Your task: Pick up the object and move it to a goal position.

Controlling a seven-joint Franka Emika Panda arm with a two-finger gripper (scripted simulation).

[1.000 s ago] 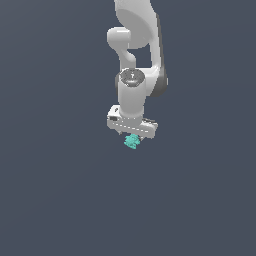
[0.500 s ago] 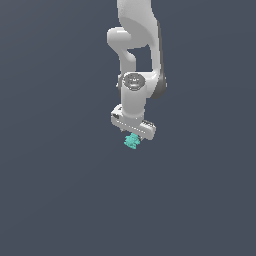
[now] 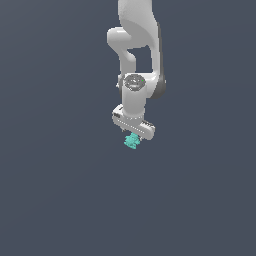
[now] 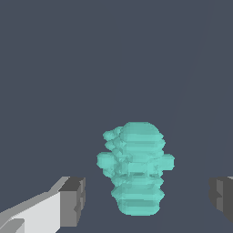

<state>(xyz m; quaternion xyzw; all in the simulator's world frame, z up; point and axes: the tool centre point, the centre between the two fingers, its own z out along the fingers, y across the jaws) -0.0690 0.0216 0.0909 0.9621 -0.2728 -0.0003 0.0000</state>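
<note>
Gripper (image 3: pixel 133 136) jaws spread wide, clear of the object (image 4: pixel 135 167) on both sides, holding nothing. Object apparently centred; descend squarely, then close evenly across its lumpy flanks.

A plain, dark grey-blue worktop (image 3: pixel 60 200) fills both views. The small teal lump (image 3: pixel 132 142) sits on it, between the spread fingers (image 4: pixel 73 200).
</note>
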